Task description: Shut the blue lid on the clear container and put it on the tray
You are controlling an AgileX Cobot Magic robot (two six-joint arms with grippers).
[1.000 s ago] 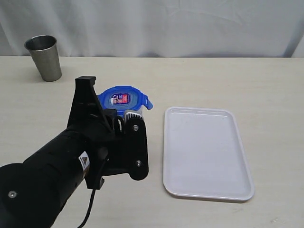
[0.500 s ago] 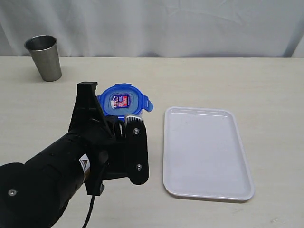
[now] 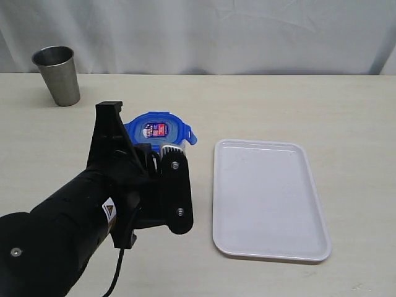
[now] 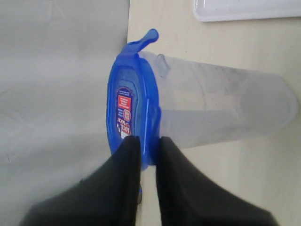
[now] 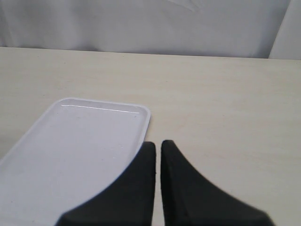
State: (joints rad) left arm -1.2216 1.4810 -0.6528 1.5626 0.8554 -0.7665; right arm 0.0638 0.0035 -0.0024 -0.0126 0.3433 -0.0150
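The blue lid (image 3: 156, 130) with its red-and-white sticker sits on top of the clear container (image 4: 221, 113), which stands on the table left of the tray (image 3: 266, 198). My left arm (image 3: 142, 185) hides most of the container in the exterior view. In the left wrist view the left gripper (image 4: 148, 141) is opening around the rim of the blue lid (image 4: 134, 113), one finger on the sticker face and the other under the rim. One lid tab (image 4: 146, 38) sticks out. My right gripper (image 5: 158, 143) is shut and empty, over the table beside the tray (image 5: 70, 141).
A steel cup (image 3: 57, 75) stands at the back left of the table. A pale curtain hangs behind the table. The white tray holds nothing, and its corner (image 4: 244, 12) shows in the left wrist view.
The lid and the left gripper dipped slightly toward the front, then shifted a little to the left. The right gripper has not moved.
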